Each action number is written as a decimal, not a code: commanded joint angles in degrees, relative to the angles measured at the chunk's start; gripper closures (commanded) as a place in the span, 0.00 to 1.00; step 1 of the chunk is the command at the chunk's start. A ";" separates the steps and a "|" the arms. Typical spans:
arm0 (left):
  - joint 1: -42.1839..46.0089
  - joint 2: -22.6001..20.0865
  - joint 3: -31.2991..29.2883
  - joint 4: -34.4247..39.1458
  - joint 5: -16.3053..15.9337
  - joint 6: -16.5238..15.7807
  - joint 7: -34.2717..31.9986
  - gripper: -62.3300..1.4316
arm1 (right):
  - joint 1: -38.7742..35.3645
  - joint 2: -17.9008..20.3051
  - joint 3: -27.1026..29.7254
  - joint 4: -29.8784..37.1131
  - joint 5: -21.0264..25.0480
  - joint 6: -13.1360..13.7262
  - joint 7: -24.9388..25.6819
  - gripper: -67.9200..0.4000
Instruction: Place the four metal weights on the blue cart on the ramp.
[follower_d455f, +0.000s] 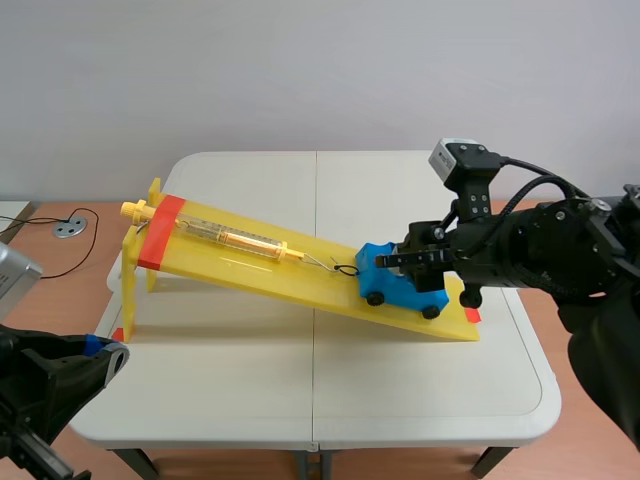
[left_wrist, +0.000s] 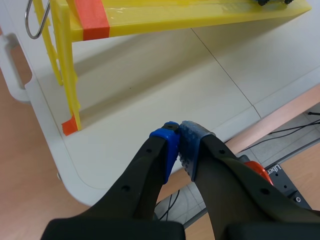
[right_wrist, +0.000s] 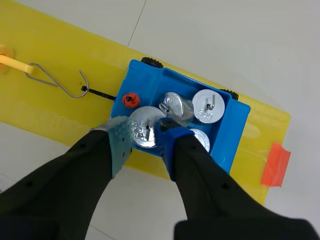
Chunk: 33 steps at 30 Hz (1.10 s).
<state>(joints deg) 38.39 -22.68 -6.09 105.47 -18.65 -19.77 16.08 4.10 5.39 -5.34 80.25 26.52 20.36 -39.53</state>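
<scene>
Step in hand: last weight going in. Lower left of the scene, the left gripper hangs off the table edge, fingers pressed together on nothing (idle, no part in this). Right of centre, the blue plastic cart sits near the low end of the yellow plastic ramp. The right gripper is over the cart, pads clamped on either side of a round silver metal weight, which looks already down inside the cart's near corner. Three more silver weights are in the tray beside it, one half hidden behind a finger. So all four appear aboard.

Next move, as I judge it: spread the fingers and lift straight up without dragging the weight or nudging the cart down the slope.

Around, left to right in the scene:
- A small grey metal disc lies on the wooden desk at far left.
- An orange tape band crosses the ramp's high end.
- A clear-and-yellow spring tube lies along the ramp.
- A thin wire hook is tied to the cart by a black cord.
- A small red knob sits on the cart's front.
- An orange tape tab marks the ramp's low end.

Risks: the neighbouring weights crowd the inner finger, and the hook line is close ahead.
</scene>
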 joint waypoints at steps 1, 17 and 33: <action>-0.48 0.76 -1.01 3.96 -2.75 -1.42 -5.68 0.91 | 6.21 0.17 1.33 3.45 3.69 0.31 7.34 0.74; -0.48 0.76 -1.01 3.96 -2.75 -1.42 -5.70 0.91 | 6.05 3.15 9.60 7.93 7.65 3.76 4.81 0.63; -4.17 6.38 0.02 7.43 -2.49 -4.02 -2.99 0.93 | -11.30 19.23 17.55 21.81 14.40 9.35 1.20 0.98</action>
<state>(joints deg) 36.27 -18.68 -6.04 105.86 -18.46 -21.54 17.39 -6.92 19.49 10.22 95.04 36.53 24.93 -43.62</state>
